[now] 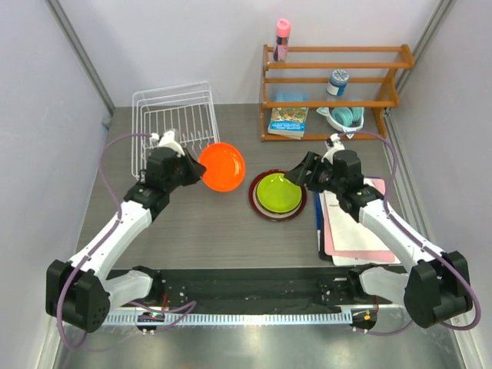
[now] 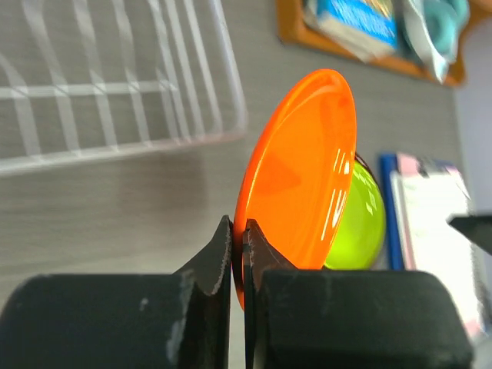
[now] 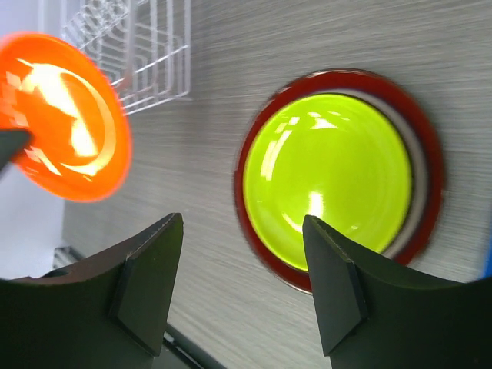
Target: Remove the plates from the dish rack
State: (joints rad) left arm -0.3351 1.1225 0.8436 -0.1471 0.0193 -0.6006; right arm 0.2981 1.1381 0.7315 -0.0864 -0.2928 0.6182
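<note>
The orange plate (image 1: pixel 223 167) is clear of the dish rack (image 1: pixel 175 115) and hangs tilted above the tabletop (image 1: pixel 207 231). The left claw (image 2: pixel 237 250) is pinched tight on its rim for carrying. The lime green plate (image 1: pixel 278 192) rests on the dark red plate (image 1: pixel 278 217), forming a stack. The right claw (image 3: pixel 242 231) stands wide and empty beside it.

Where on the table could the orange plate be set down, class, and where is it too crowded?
Bare table runs along the near side, in front of the lime green plate and its stack, and at the back between the dish rack and the wooden shelf. Crowded: the right side, with papers and book.
</note>
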